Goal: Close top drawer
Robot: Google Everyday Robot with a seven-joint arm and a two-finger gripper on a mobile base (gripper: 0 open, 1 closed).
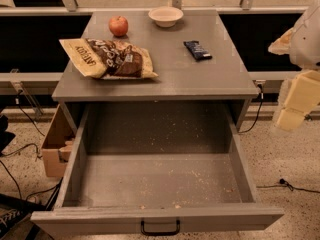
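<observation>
End effector (290,115): cream-coloured, at the right edge of view, hanging beside the counter's right side and clear of it; how far open cannot be told, nor whether anything is held.
Top drawer (75,164): left of and below the end effector, pulled far out of the counter, not touched by it.
Handle (160,228): small black bar on the drawer's front panel, down and to the left of the end effector, well apart from it.
Crumbs (200,176): scattered over the drawer floor, otherwise bare.
Counter (220,79): grey top just left of the end effector, carrying four things.
Dark snack bar (197,49): nearest to the end effector, up and to its left.
Bowl (165,16): pale, at the counter's back edge, farther left.
Apple (118,25): red, left of the bowl.
Chip bag (107,58): lying flat in front of the apple, overhanging the counter's far-left edge.
Cardboard box (52,144): on the floor on the drawer's far side from the end effector, lower than the drawer.
Cable (287,185): on the speckled floor below the end effector, right of the drawer.
Path behind drawer front: nothing standing inside the drawer.
</observation>
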